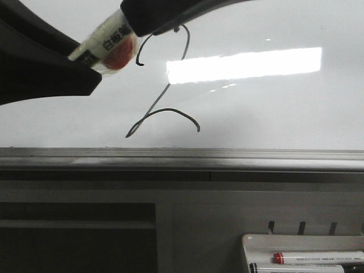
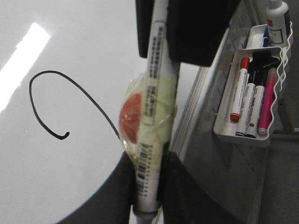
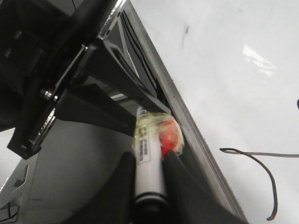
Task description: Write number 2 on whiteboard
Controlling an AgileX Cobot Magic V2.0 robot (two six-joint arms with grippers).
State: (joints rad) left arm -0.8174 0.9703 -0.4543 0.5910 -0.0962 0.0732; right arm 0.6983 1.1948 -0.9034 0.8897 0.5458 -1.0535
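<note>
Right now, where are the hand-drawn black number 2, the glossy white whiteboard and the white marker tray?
black number 2 [image 1: 159, 102]: front view, on its slanted diagonal stroke.
glossy white whiteboard [image 1: 284, 114]: front view, bare surface below the light reflection.
white marker tray [image 2: 223, 122]: left wrist view, its side wall.

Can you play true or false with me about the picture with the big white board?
1. A black number 2 is drawn on the whiteboard. True.
2. The 2 is drawn in red. False: its line is black.
3. The left tool holds a marker. True.
4. The tray has no markers in it. False: several lie in it, one of them a red-capped marker.
5. A bright light reflection shines on the whiteboard. True.
</note>
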